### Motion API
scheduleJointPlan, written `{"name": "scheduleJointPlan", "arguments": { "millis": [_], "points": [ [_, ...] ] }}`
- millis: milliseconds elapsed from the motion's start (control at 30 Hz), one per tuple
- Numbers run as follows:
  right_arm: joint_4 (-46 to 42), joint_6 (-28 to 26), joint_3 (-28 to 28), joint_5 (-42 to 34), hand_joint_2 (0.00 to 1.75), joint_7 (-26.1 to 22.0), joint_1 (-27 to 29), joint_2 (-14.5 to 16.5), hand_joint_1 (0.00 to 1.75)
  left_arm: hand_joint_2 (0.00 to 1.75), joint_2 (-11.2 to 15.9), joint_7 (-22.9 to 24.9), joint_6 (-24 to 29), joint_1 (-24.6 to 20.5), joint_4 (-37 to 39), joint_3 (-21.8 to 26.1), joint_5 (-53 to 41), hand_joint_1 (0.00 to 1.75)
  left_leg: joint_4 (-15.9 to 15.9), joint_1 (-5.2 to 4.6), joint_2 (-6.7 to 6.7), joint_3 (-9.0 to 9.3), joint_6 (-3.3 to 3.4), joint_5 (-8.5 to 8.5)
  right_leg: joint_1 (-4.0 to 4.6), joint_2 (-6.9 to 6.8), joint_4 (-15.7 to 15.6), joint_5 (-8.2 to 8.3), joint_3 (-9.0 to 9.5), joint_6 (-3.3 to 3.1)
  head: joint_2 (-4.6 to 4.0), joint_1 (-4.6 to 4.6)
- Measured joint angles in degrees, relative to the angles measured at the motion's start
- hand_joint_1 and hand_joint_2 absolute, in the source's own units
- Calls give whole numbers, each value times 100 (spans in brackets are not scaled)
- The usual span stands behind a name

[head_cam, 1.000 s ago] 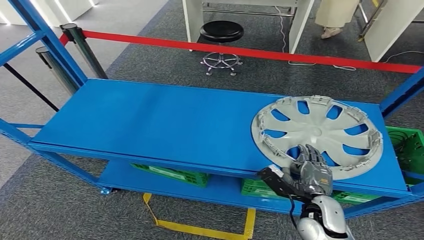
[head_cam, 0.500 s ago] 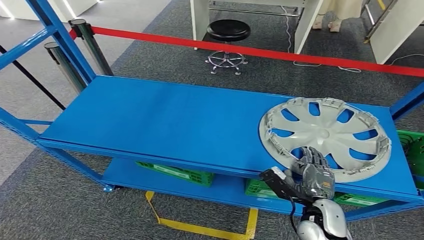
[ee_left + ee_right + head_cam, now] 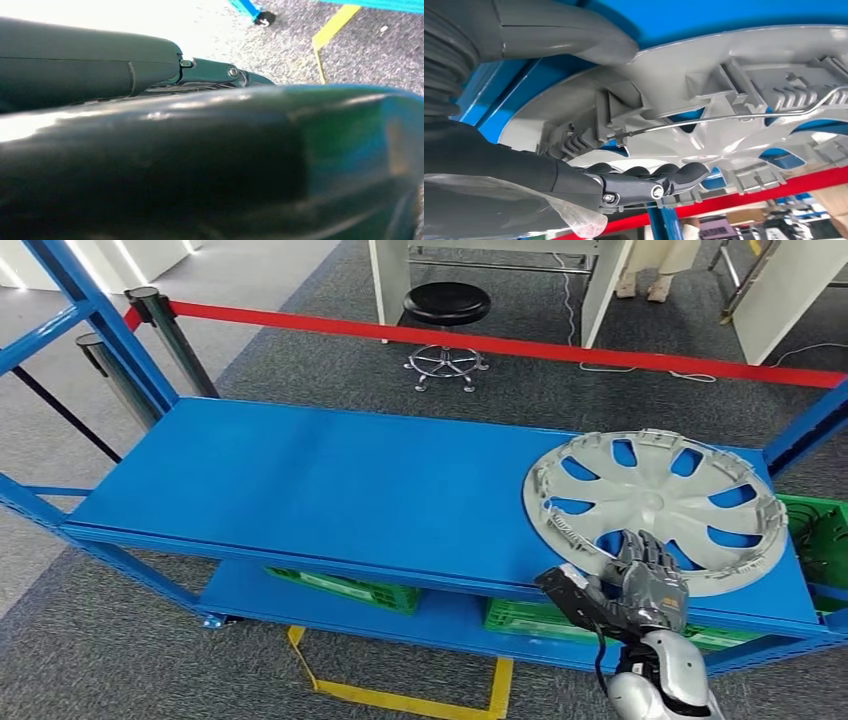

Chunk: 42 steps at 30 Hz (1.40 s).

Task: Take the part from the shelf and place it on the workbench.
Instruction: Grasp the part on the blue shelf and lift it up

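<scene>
**Right hand laid over near rim of hubcap on shelf**

Lying flat at about 3 o'clock on the top deck of the blue steel shelf (image 3: 300, 490): a round grey plastic wheel cover with cut-out spokes (image 3: 655, 502), inner side up, clips and a wire retaining ring visible around its rim (image 3: 734, 117). Near edge of the cover overhanging or level with the shelf's front lip; hard to tell which.

Reaching in from 5 o'clock: the silver right arm, with the right hand (image 3: 648, 585) at the cover's near rim, about 6 o'clock on the disc. Dark fingers (image 3: 649, 175) stretched nearly straight over the inner face of the rim in the right wrist view, thick grey thumb (image 3: 574, 30) lying along the outside edge, so the rim sits between thumb and fingers. Not yet gripped, cover not lifted off the deck.

Left hand: cannot tell its state from the left wrist view, taken up by dark blurred surfaces with grey carpet and a strip of yellow floor tape (image 3: 332, 30) beyond.

Below the top deck, green plastic crates (image 3: 345, 587) on the lower shelf. At 12 o'clock beyond the shelf, a red barrier belt (image 3: 500, 343) stretched between posts, and a black round stool (image 3: 445, 305) on a chrome base. Person's feet at about 1 o'clock, far back.
</scene>
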Motion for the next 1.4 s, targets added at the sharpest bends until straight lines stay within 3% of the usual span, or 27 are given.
{"name": "scheduleJointPlan", "arguments": {
  "millis": [67,167,200,267,333,367,400,433,500,567,633,700,833,867,900,967,1033,1133,1200,1267,1333,1367,1400],
  "points": [
    [15,4,-25,-15,175,19,-25,0,0,0,-2,0,2,2,0,9,-11,0,-290,-17,-3,104,34,28,15,6,-3,14,-27,59,0,7],
    [49,14,-52,-51,175,38,-62,-7,0,0,-9,7,9,3,-1,21,-28,0,-365,-15,4,100,135,69,-2,2,17,-10,-85,158,0,14],
    [68,22,-60,-62,175,44,-78,-13,0,0,-13,9,14,2,-1,25,-34,0,-390,-7,8,103,171,88,-5,2,146,-103,-155,181,0,27],
    [124,47,-73,-82,175,54,-106,-25,1,0,-20,12,22,1,-1,29,-45,0,-407,-6,16,95,212,106,-6,0,752,-429,-446,208,0,52],
    [186,66,-75,-93,175,63,-129,-27,84,0,-22,15,24,3,0,33,-52,0,-404,-17,19,84,226,107,-5,1,1437,-671,-771,224,0,57],
    [212,73,-77,-96,175,67,-141,-28,127,0,-22,16,23,4,0,36,-54,0,-403,-21,18,86,228,106,-5,1,1544,-648,-826,226,0,59],
    [233,84,-78,-96,175,70,-158,-28,170,0,-22,16,23,4,0,37,-56,0,-400,-22,16,92,227,106,-5,0,1421,-518,-769,221,0,59],
    [250,99,-78,-97,175,69,-182,-29,175,0,-24,16,24,3,0,38,-60,0,-397,-22,15,100,223,103,-5,-2,1102,-318,-615,212,0,59],
    [284,138,-69,-98,175,61,-259,-29,175,0,-27,15,25,1,0,40,-70,0,-378,-34,14,100,197,89,-2,-8,339,-27,-233,181,0,58],
    [322,172,-54,-104,175,40,-340,-29,175,0,-28,15,27,1,0,41,-79,0,-362,-51,14,80,144,90,11,-6,0,19,-53,143,0,49],
    [362,199,-39,-114,175,15,-405,-31,175,0,-27,15,29,-1,0,43,-83,0,-364,-50,12,74,84,99,15,-3,-25,30,-34,89,0,42],
    [402,221,-26,-139,175,1,-491,-29,175,0,-26,15,34,-4,0,44,-92,0,-246,-41,8,38,17,-2,-2,-7,-53,56,-17,29,0,21],
    [497,237,-18,-179,175,-16,-604,-31,175,0,-26,15,36,0,0,46,-107,0,904,-5,7,-459,-88,-589,-12,-31,-67,67,-13,-33,0,-12],
    [524,237,-18,-185,175,-16,-626,-31,175,0,-24,15,35,2,0,48,-112,0,1068,4,7,-526,-99,-615,-12,-33,-66,67,-14,-35,0,-14],
    [548,236,-19,-191,175,-16,-648,-31,175,0,-22,15,34,3,0,49,-117,0,1036,15,7,-500,-103,-535,-13,-31,-65,66,-10,-35,0,-14],
    [578,243,-20,-208,175,-24,-694,-31,175,0,-17,15,32,2,0,53,-130,0,458,42,7,-205,-99,-178,-16,-21,-64,65,3,-28,0,-15],
    [607,255,-7,-226,175,-48,-743,-31,175,0,-16,15,32,0,0,55,-143,0,-157,43,5,83,-74,37,1,-1,-50,65,-6,15,0,-13],
    [651,260,45,-245,175,-80,-821,-31,175,0,-17,15,38,0,-1,61,-151,0,-358,11,-1,131,31,50,2,11,-61,93,-43,122,0,-5],
    [675,260,68,-253,175,-85,-859,-31,175,0,-20,15,45,0,-1,66,-151,0,-408,14,1,135,117,90,-16,6,1,27,-96,179,0,5],
    [701,261,86,-257,175,-85,-868,-31,175,0,-27,15,48,0,-1,69,-151,0,-444,26,5,135,185,121,-23,6,458,-248,-331,213,0,34],
    [729,260,100,-261,175,-85,-867,-32,175,0,-30,15,48,3,0,74,-151,0,-444,18,5,123,211,123,-22,5,1200,-560,-689,233,0,53],
    [741,259,105,-262,175,-85,-867,-32,175,0,-29,15,48,4,0,78,-151,0,-443,14,5,124,215,122,-22,5,1442,-606,-812,239,0,52],
    [751,259,110,-264,175,-86,-871,-33,175,0,-28,15,48,5,0,81,-151,0,-441,12,4,128,216,119,-22,5,1492,-549,-849,240,0,55]
  ]
}}
